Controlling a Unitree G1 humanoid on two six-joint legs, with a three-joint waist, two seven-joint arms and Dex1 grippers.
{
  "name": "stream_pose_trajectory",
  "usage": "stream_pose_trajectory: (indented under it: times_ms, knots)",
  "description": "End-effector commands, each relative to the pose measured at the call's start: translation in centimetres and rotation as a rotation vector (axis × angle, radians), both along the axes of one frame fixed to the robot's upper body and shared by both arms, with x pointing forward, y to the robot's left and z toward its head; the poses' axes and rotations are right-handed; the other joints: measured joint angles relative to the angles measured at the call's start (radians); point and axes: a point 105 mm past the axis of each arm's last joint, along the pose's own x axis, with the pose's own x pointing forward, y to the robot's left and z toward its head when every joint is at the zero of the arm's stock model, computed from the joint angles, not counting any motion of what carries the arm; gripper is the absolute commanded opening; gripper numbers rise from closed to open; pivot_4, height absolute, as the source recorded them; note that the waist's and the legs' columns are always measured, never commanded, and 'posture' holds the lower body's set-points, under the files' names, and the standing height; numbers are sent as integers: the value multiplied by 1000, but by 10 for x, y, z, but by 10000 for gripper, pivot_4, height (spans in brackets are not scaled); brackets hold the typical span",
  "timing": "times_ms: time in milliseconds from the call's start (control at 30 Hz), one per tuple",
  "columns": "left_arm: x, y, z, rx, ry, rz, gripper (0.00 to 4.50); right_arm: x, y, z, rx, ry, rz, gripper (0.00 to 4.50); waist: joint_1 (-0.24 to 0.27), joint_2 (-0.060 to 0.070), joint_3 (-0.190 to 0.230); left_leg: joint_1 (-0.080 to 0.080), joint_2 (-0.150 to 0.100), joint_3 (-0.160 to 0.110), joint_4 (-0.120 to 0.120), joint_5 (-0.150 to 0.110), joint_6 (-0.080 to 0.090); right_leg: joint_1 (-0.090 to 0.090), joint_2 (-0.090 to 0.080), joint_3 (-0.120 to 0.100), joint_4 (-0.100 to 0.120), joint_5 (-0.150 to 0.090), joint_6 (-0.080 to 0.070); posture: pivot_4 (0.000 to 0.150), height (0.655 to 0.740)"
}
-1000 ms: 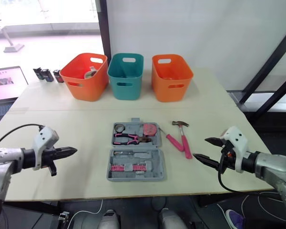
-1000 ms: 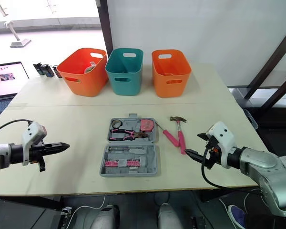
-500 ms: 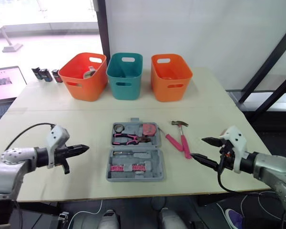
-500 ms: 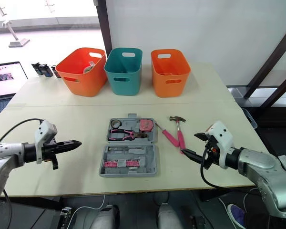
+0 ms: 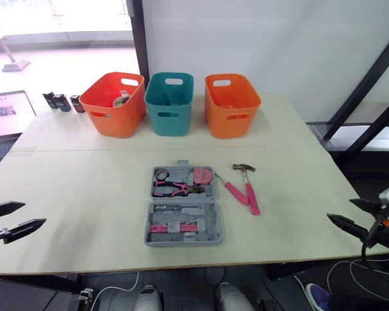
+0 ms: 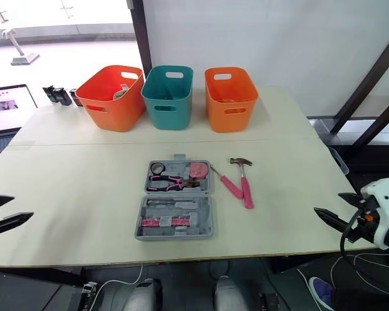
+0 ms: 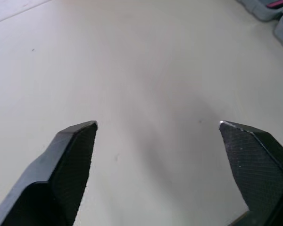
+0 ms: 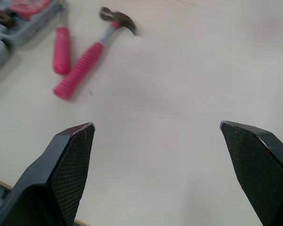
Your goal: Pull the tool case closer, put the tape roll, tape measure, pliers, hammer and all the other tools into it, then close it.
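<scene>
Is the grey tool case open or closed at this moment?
Open. The tool case lies spread flat on the table in two halves, and the pliers show inside its far half.

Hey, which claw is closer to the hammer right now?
Right. The right claw hangs open at the right edge of the table, a short way past the hammer. The left claw is at the far left edge, beyond the case.

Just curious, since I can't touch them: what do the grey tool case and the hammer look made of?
Tool case: probably moulded plastic, matte grey with rounded edges. Hammer: the dark head looks like metal; the pink textured grip seems to be rubber or plastic.
</scene>
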Motion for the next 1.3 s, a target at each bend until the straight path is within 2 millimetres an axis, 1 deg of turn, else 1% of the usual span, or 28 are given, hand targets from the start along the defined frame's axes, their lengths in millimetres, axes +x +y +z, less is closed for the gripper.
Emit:
stream_pose_trajectory:
  times_ms: [33, 200, 300, 367, 400, 500, 533, 567, 633, 667, 733, 767, 833, 900, 933, 1033, 1167, 1233, 1300]
  knots:
    - [-7, 8, 3, 17, -41, 43, 44354, 2, 0, 9, -27, -29, 26, 45000, -4, 1, 0, 0, 0, 1, 0, 0, 0, 0, -1, 0, -1, 0, 0, 1500, 7400]
    - [-7, 2, -5, 4, -50, 49, 44354, 5, 6, 9, -21, -34, 45, 45000, -13, 0, 0, 0, 0, 1, -2, 0, 0, 1, -1, 0, -4, 0, -1, 1500, 7400]
    - [1, -15, -8, -20, -75, 8, 44354, 5, 18, 9, -13, -20, 86, 45000, -13, 1, 0, 0, 0, 1, -3, 0, 0, 2, -1, 0, -5, 0, 0, 1500, 7400]
    - [10, -30, -9, -31, -105, -26, 44354, 5, 33, 9, 2, -9, 120, 45000, -13, 1, 0, 0, 0, 1, -3, 0, 0, 4, -1, 0, -5, 0, 0, 1500, 7400]
    - [14, -39, -11, -33, -119, -47, 44354, 5, 43, 9, 13, -7, 139, 45000, -13, 1, 0, 0, 0, 1, -3, 0, 0, 5, -1, 0, -5, 1, 0, 1500, 7400]
    - [28, -81, -19, -62, -147, -160, 44354, 10, 83, 9, 58, -14, 178, 45000, -12, 0, 0, 0, 0, 1, -3, 0, 0, 7, 0, 0, -5, 1, 0, 1500, 7400]
    - [30, -89, -20, -70, -158, -181, 44354, 11, 90, 8, 62, -16, 180, 45000, -12, 0, 0, 0, 0, 1, -2, 0, 0, 7, 0, 0, -5, 1, -1, 1500, 7400]
    - [33, -103, -20, -80, -188, -222, 44354, 13, 99, 7, 62, -18, 171, 45000, -12, 0, 0, -1, 0, 1, -2, 0, 0, 7, 0, 0, -5, 1, -1, 1500, 7400]
    - [34, -137, -22, -122, -201, -338, 44354, 25, 117, 2, 38, -43, 110, 45000, -13, -1, -1, -1, 0, 1, -2, 0, 0, 7, 1, 0, -5, 1, -1, 1500, 7400]
    - [31, -156, -21, -168, -188, -415, 44354, 36, 125, 0, 44, -68, 31, 45000, -16, -1, -1, -1, 0, 1, -2, 0, 0, 7, 1, 0, -5, 1, -1, 1500, 7400]
    - [26, -174, -21, -217, -159, -490, 44354, 51, 134, 1, 41, -99, -72, 45000, -20, -1, -1, -1, 1, 1, -1, 0, 0, 6, 2, 0, -5, 3, -3, 1500, 7400]
    - [23, -181, -20, -222, -145, -530, 44354, 58, 142, 0, 55, -102, -98, 45000, -20, -1, -1, -2, 1, 1, -1, 0, 0, 5, 2, 0, -5, 3, -4, 1500, 7400]
    - [20, -191, -14, -238, -138, -585, 44354, 75, 154, -2, 79, -102, -168, 45000, -21, 0, -1, -2, 2, 1, -2, 1, 1, 5, 2, 1, -5, 4, -4, 1500, 7400]
    - [20, -197, -9, -246, -146, -605, 44354, 89, 158, -7, 110, -76, -249, 45000, -20, 0, -1, -3, 2, 1, -2, 1, 1, 4, 3, 1, -5, 4, -4, 1500, 7400]
    - [19, -199, -9, -239, -137, -620, 44354, 97, 160, -10, 98, -72, -270, 45000, -19, 0, -1, -3, 2, 0, -2, 1, 1, 4, 3, 1, -5, 4, -4, 1500, 7400]
    - [19, -205, -5, -229, -142, -646, 44354, 129, 165, -19, 105, -52, -365, 45000, -19, 0, 0, -4, 1, 1, -2, 1, 1, 4, 3, 1, -5, 3, -4, 1500, 7400]
    - [19, -210, -4, -219, -152, -651, 44354, 156, 162, -34, 93, -5, -460, 45000, -20, 1, 0, -5, 2, 0, -2, 1, 1, 3, 3, 1, -5, 4, -3, 1500, 7400]
    - [17, -212, -2, -216, -161, -654, 44354, 165, 164, -40, 89, 12, -460, 45000, -20, 1, 0, -5, 2, 0, -2, 1, 1, 3, 3, 1, -5, 4, -1, 1500, 7400]
    - [18, -211, 0, -209, -173, -636, 44354, 175, 169, -50, 69, 40, -443, 45000, -21, 1, 0, -5, 2, 0, -3, 1, 1, 3, 3, 1, -5, 4, 0, 1500, 7400]
